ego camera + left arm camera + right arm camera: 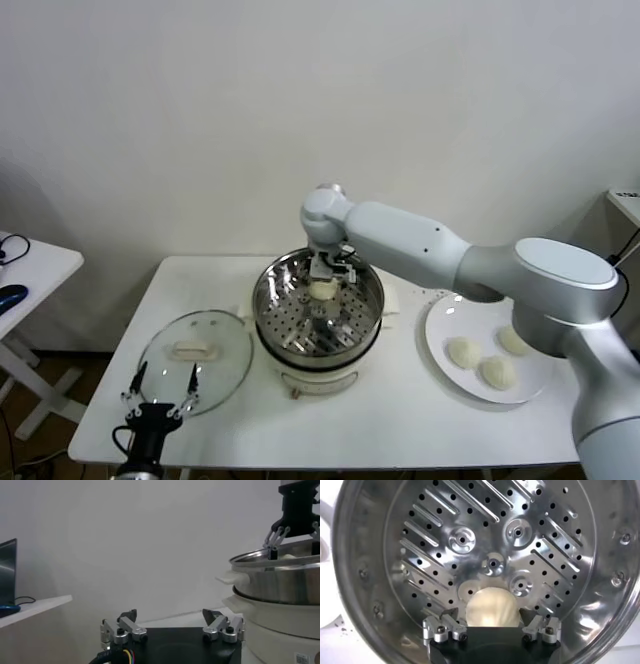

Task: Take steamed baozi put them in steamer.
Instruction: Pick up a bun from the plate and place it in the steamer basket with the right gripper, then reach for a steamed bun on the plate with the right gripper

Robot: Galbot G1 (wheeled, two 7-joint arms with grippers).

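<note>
The right gripper (492, 630) hangs inside the steamer (318, 312), its fingers (442, 628) spread to either side of one steamed baozi (490, 608) that sits on the perforated tray toward the steamer's back wall. From the right wrist view the bun appears to rest on the tray between the open fingers, though whether either pad touches the dough I cannot tell.

That closeness is the first risk. Soft dough may cling to a pad, so a quick lift could drag the bun up or roll it across the tray. A lift straight up is the safer way out. The steel rim is close around the gripper as well, and a sideways exit could knock the fingers or the wrist against it and shift the steamer on its white base.

Three more baozi (464, 352) lie on the white plate (437, 318) near the right edge of the surface, just beside the steamer. They lie close together, so spread fingers coming down on one could nudge its neighbour or squash the dough if they close too hard. Later buns also need free spots on the tray, or one will land on another.

The glass lid (195, 357) lies flat to the left of the steamer, near the front left corner. The left gripper (160, 390) waits at that front edge, fingers (123, 628) spread and holding nothing, with its tips over the lid's rim, so any drift there could scrape the glass.
</note>
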